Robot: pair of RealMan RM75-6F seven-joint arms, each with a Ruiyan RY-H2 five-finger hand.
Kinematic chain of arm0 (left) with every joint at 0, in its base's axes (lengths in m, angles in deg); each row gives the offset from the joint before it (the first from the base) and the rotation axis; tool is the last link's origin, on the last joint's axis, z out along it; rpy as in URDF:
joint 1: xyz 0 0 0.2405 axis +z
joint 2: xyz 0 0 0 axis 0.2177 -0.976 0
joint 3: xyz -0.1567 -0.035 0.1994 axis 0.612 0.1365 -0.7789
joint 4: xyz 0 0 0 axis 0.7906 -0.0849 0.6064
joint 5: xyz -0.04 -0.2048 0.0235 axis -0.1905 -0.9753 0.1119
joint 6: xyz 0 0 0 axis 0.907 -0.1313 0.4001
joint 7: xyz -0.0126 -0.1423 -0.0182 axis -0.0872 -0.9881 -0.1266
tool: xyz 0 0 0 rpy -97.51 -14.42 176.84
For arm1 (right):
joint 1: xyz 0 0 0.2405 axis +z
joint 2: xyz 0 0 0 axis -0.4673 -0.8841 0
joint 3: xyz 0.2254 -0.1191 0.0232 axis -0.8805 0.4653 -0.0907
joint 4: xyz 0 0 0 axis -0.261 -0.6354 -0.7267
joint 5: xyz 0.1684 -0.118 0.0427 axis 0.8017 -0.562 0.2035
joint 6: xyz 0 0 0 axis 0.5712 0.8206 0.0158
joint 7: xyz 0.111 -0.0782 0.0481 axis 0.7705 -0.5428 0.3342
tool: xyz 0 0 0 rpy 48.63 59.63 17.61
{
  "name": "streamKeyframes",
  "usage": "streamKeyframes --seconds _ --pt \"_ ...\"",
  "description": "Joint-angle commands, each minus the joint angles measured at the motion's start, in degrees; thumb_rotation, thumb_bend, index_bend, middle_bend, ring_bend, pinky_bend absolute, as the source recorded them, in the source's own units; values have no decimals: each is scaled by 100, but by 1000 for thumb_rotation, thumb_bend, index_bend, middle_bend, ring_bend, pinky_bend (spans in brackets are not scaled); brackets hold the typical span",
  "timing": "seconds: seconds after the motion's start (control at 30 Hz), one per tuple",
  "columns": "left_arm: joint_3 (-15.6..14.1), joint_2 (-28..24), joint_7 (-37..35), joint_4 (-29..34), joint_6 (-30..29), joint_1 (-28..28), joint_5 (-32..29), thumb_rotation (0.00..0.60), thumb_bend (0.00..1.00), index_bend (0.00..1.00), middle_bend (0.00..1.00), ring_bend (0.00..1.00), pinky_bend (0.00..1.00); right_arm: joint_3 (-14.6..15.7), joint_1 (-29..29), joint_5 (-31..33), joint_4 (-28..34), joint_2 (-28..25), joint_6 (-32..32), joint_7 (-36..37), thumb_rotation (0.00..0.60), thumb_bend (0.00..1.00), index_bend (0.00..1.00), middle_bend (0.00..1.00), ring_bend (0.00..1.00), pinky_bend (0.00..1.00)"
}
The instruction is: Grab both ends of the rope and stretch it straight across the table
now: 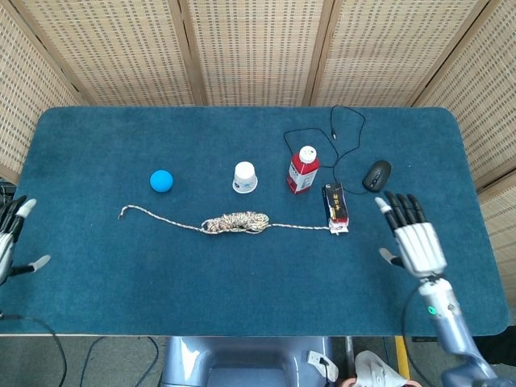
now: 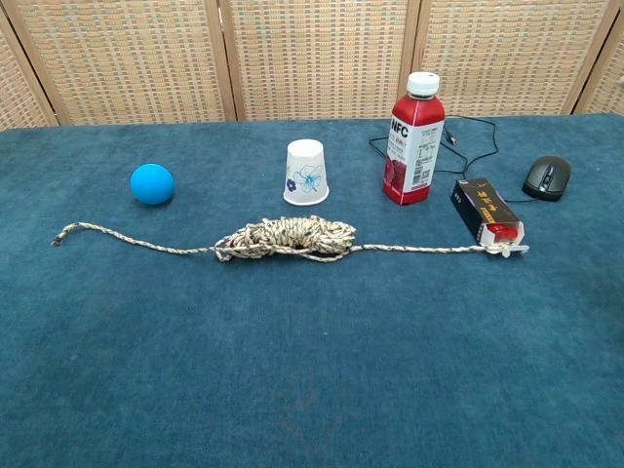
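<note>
The braided rope (image 1: 234, 221) (image 2: 285, 237) lies loose on the blue table, a bunched coil in its middle. Its left end (image 1: 122, 211) (image 2: 60, 235) points toward the table's left side; its right end (image 1: 334, 230) (image 2: 507, 251) rests by the small box. My right hand (image 1: 414, 239) hovers open at the right of the table, well away from the rope. At the far left edge of the head view my left hand (image 1: 10, 239) is open and partly cut off. The chest view shows neither hand.
A blue ball (image 1: 161, 181) (image 2: 152, 183), a white paper cup (image 1: 245, 176) (image 2: 306, 172) and a red bottle (image 1: 303, 169) (image 2: 414, 137) stand behind the rope. A dark box (image 1: 335, 205) (image 2: 486, 210) and a black mouse (image 1: 376, 174) (image 2: 547, 176) with its cable lie at the right.
</note>
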Motion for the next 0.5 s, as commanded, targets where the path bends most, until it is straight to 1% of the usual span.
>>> streamKeyframes --seconds 0.03,0.23,0.37,0.5 --pt "-135 -350 437 511 -310 439 -150 600 0 0 0 0 0 241 -454 -369 -410 -134 585 242 600 0 0 0 0 0" --pt "-267 -578 591 995 -670 751 11 600 0 0 0 0 0 310 -851 -522 -445 -204 1115 231 600 0 0 0 0 0" --pt "-279 -624 709 1148 -809 794 188 600 0 0 0 0 0 381 -1000 -602 -287 -234 1181 141 600 0 0 0 0 0" --pt "-260 -625 828 1307 -803 772 308 600 0 0 0 0 0 384 -1080 -646 -65 -266 1166 76 600 0 0 0 0 0"
